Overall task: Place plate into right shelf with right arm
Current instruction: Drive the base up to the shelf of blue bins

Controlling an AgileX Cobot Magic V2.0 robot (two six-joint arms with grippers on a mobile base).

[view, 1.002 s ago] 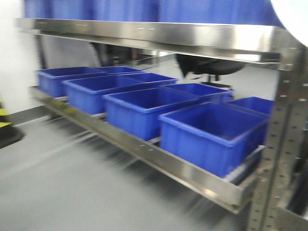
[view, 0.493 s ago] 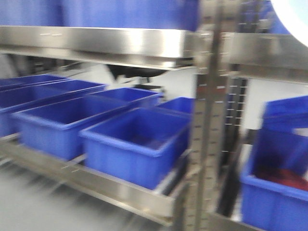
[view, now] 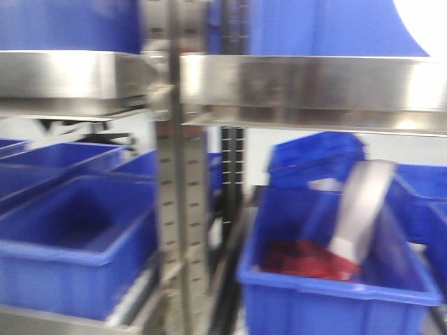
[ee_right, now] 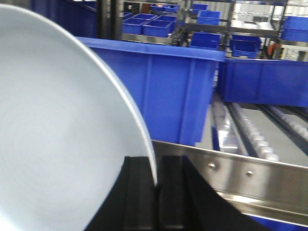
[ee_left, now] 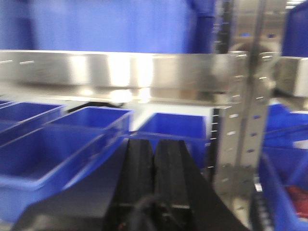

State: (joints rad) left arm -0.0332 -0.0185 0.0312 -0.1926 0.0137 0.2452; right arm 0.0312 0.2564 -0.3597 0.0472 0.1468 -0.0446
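Note:
The white plate (ee_right: 57, 144) fills the left of the right wrist view, tilted on edge. My right gripper (ee_right: 156, 163) is shut on its rim, one black finger on each side. In the front view only a white patch of the plate (view: 422, 17) shows, at the top right corner. The right shelf (view: 314, 84) is a steel rack with broad rails and blue bins; one rail (ee_right: 240, 173) runs just beyond the plate. My left gripper (ee_left: 154, 144) is shut with nothing in it, and it faces a steel rail (ee_left: 120, 72).
A perforated steel upright (view: 174, 195) splits the front view. Right of it, a blue bin (view: 328, 293) holds something red (view: 300, 258) and a tilted grey curved piece (view: 363, 209). Left of it stand more blue bins (view: 70, 258). A large bin (ee_right: 159, 86) sits behind the rail.
The front view has swung right along the rack: the upright has slid from the right edge to left of middle, and the bin with red contents has come into view. The plate stays at top right.

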